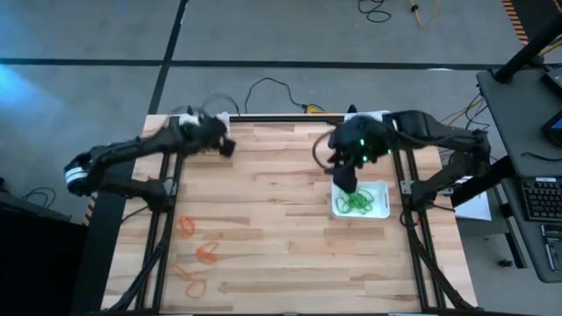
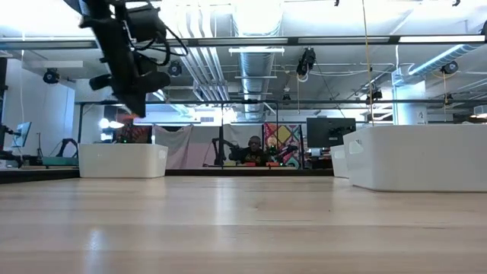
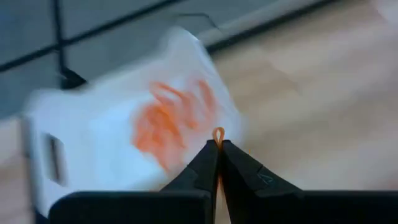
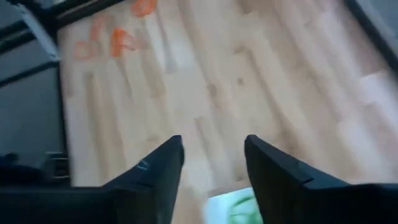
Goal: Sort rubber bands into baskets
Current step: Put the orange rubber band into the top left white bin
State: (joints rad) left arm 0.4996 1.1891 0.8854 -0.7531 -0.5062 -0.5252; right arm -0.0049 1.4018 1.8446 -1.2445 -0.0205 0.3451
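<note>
Two grippers | left gripper (image 3: 217, 155) pinching orange rubber band (image 3: 218, 135) | right gripper (image 4: 213, 163) parted above green-band basket (image 1: 379, 191)

We see a pale wood-plank counter (image 1: 281, 254) with darker seams. Near its left edge lie orange bands (image 1: 198, 254). A white basket (image 1: 380, 209) near its right edge holds green bands (image 1: 356, 204). The black left end effector (image 3: 218, 148) pinches an orange band (image 3: 217, 135) over another white basket (image 3: 93, 143) smeared orange inside.
</note>
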